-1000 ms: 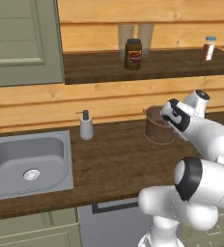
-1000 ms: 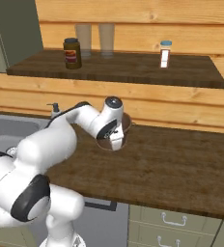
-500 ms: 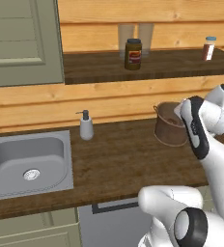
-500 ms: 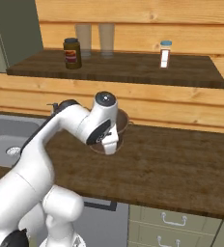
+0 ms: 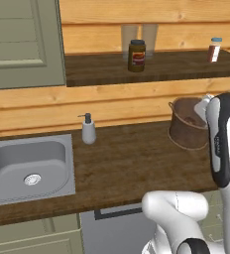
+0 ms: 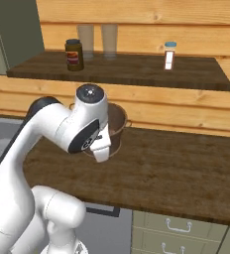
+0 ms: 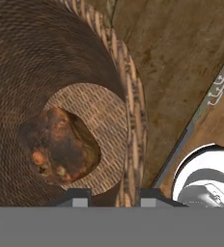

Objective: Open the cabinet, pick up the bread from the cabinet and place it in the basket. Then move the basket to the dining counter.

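Here, basket (image 5: 188, 130) held above wood worktop (image 5: 132, 158)

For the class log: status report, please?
Gripper shut on the basket rim. Bread inside basket. Basket held above worktop, nothing blocking.

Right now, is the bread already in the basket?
Yes, the hand view shows the bread lying on the woven floor of the basket.

The arm hides the basket's (image 6: 118, 130) near side, and its far wall (image 7: 32, 62) runs off frame.
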